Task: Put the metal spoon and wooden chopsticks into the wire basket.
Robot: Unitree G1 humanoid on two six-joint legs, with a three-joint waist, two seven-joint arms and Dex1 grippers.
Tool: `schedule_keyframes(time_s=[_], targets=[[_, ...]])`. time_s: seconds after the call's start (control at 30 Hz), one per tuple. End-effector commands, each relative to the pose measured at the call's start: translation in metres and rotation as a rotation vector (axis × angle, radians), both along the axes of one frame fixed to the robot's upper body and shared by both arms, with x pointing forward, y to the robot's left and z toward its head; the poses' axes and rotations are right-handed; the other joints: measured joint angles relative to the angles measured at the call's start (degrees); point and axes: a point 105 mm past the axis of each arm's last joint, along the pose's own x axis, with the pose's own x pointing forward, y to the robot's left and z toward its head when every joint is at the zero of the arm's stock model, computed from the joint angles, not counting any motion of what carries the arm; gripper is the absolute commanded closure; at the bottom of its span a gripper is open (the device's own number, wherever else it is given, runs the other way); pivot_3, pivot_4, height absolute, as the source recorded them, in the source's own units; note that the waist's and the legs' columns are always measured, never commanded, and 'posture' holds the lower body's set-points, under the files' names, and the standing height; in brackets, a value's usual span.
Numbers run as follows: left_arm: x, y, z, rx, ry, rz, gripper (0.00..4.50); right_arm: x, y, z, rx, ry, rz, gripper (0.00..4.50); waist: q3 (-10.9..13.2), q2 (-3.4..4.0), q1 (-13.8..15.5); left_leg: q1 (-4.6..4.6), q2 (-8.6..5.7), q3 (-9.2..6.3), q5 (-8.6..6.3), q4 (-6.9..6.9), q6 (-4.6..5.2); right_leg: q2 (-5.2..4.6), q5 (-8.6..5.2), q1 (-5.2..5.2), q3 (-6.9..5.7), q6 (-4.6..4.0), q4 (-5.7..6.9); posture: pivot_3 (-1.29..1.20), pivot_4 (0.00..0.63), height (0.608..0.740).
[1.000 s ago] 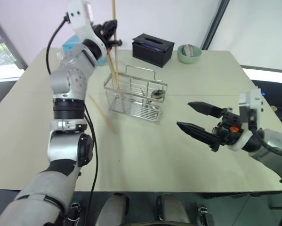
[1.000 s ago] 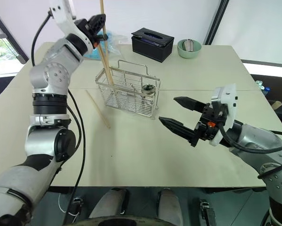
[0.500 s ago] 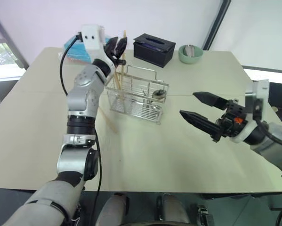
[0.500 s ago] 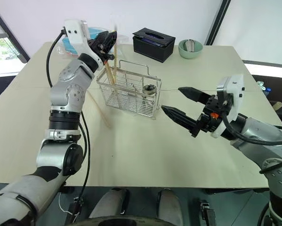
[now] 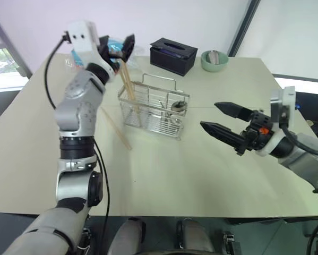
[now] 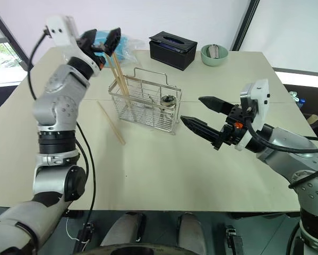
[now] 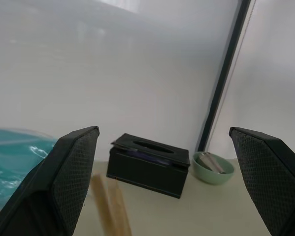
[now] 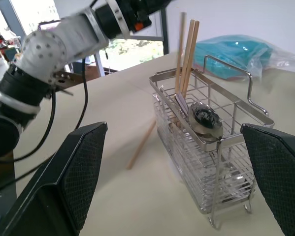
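Above the wire basket (image 5: 154, 108), at its end nearer my left arm, my left end effector (image 5: 117, 47) hangs raised with its two black fingers spread wide and nothing between them. Three wooden chopsticks (image 8: 185, 55) stand leaning in that end compartment of the basket, their tips rising above the rim just under my left end effector, apart from its fingers. One more wooden chopstick (image 5: 115, 127) lies flat on the surface (image 5: 164, 170) just beside the basket, on my left-arm side, clear of its wire wall. Inside the basket, toward its other end, the metal spoon (image 8: 205, 119) rests with its round bowl up near the rim, beside the standing sticks. The looped handle arches over the basket's top.

My right end effector (image 5: 223, 121) hovers over the surface near the basket, on the side away from my left arm, pointing toward it with its fingers spread wide apart and holding nothing; it is not touching the wires.

Beyond the basket, farther from me, sit a black tissue box (image 5: 172, 55) and a small green bowl (image 5: 214, 60). A teal plastic bag (image 6: 125, 47) lies behind the basket on my left-arm side
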Motion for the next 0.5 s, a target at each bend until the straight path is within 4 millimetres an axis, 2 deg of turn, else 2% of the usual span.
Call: schedule_keyframes(time_s=[0.03,0.17,0.3,0.33,0.43,0.5], targets=[[-0.017,0.032,0.051,-0.094,-0.104,0.048,0.04,-0.001,0.001,0.008,-0.003,-0.044,0.011,0.0,0.0,0.01,0.0,0.0,0.0,0.0,0.0,-0.01,0.0,0.0,0.0,0.0,0.0,0.0,0.0,0.0,0.15,0.655],[-0.015,0.068,0.057,-0.19,-0.059,0.131,0.04,0.0,0.002,0.005,-0.004,-0.042,0.023,0.0,-0.01,0.03,-0.03,0.05,0.0,-0.01,0.0,-0.04,0.0,0.01,0.0,0.02,0.0,0.0,0.01,0.0,0.15,0.655],[-0.002,0.093,0.036,-0.243,0.076,0.259,0.04,0.001,0.004,0.003,-0.007,-0.043,0.03,0.0,-0.02,0.02,0.25,0.07,-0.01,-0.05,0.01,0.0,-0.01,0.02,0.0,0.07,-0.01,0.01,0.03,0.0,0.15,0.655],[0.002,0.098,0.025,-0.261,0.13,0.29,0.04,0.001,0.004,0.003,-0.006,-0.044,0.031,0.0,-0.02,-0.01,0.25,0.06,-0.02,-0.09,0.01,0.05,-0.01,0.03,0.0,0.08,-0.02,0.01,0.03,0.0,0.15,0.655],[0.019,0.107,-0.034,-0.258,0.414,0.411,0.04,0.002,0.006,0.003,-0.003,-0.046,0.038,0.0,-0.03,-0.01,0.09,0.09,-0.04,-0.09,0.01,0.09,-0.01,0.03,0.0,0.16,-0.01,0.01,0.03,0.0,0.15,0.655],[0.023,0.097,-0.061,-0.202,0.531,0.439,0.04,0.002,0.007,0.002,-0.002,-0.049,0.041,0.0,-0.03,-0.01,0.04,0.09,-0.04,-0.09,0.0,0.08,-0.01,0.03,0.0,0.14,-0.01,0.01,0.04,0.0,0.15,0.655]])
